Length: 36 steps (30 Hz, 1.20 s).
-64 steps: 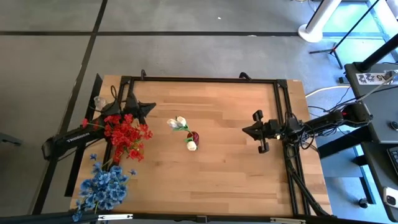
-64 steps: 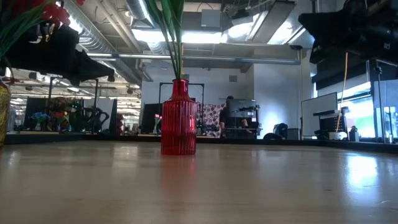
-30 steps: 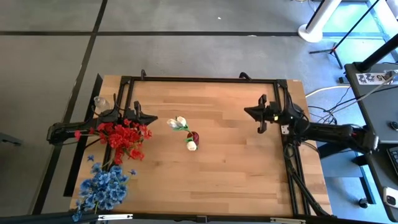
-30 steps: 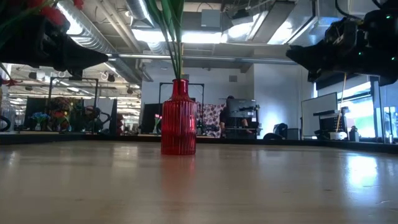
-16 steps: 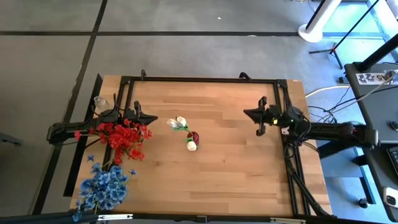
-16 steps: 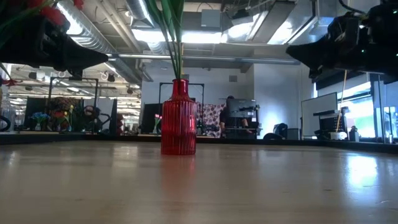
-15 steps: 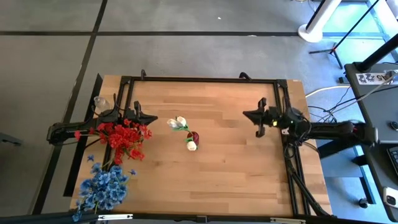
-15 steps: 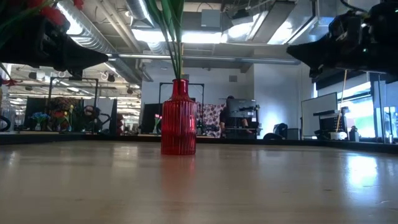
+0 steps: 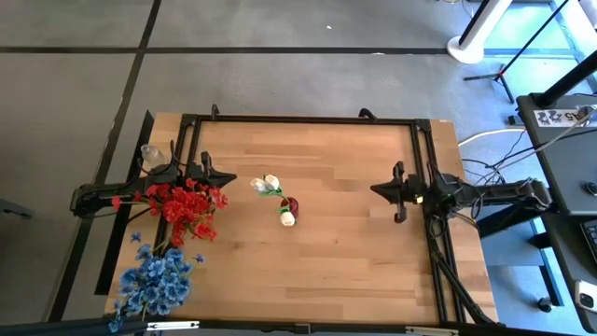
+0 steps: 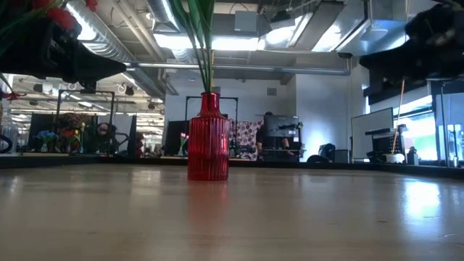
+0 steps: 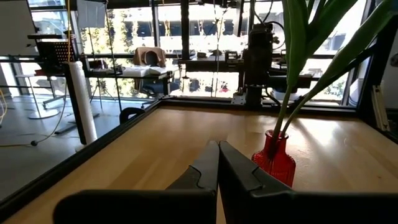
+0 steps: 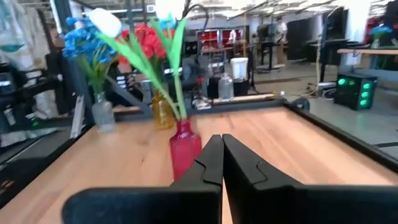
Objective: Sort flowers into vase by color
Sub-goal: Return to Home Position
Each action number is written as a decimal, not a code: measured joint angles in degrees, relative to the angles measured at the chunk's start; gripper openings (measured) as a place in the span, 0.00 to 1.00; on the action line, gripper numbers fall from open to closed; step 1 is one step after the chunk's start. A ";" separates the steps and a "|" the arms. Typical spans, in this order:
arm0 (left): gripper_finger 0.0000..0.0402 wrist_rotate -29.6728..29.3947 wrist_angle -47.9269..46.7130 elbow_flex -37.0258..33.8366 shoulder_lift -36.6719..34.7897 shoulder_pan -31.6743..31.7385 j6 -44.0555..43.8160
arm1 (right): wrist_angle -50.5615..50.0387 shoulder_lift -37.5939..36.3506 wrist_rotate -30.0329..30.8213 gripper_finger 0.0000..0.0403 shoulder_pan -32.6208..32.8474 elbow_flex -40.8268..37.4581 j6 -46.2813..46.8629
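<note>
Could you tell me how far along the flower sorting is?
Done: the white flowers stand in the red vase, the red flowers in the amber vase, the blue flowers in the clear vase. In hand: nothing; the left gripper and right gripper are shut and empty at opposite ends of the table. Left: no loose stems show, so probably only parking remains.

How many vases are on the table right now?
3. The red vase stands near the middle; the amber vase holding red flowers and the clear vase holding blue flowers stand at the left side.
</note>
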 joint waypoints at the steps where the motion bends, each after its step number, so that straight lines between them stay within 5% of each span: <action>1: 0.00 0.00 0.00 0.00 0.00 0.00 0.00 | -3.15 -2.47 -0.01 0.01 0.50 0.00 -0.03; 5: 0.00 0.00 -0.01 0.00 0.02 0.02 0.00 | -14.94 -9.19 -1.16 0.01 1.89 0.15 0.79; 10: 0.00 -0.09 0.07 0.00 0.00 0.00 0.00 | -13.38 -9.57 -7.69 0.01 1.86 0.44 1.38; 20: 0.00 -0.07 0.07 0.00 0.00 0.00 0.00 | -15.47 -9.46 -9.65 0.01 1.84 0.54 1.38; 28: 0.00 -0.04 0.07 0.01 0.00 0.00 0.00 | -13.29 -9.47 -29.68 0.01 1.86 0.72 1.54; 36: 0.00 -0.04 0.09 0.00 0.00 0.00 0.00 | -14.09 -9.49 -24.65 0.01 1.81 0.74 1.54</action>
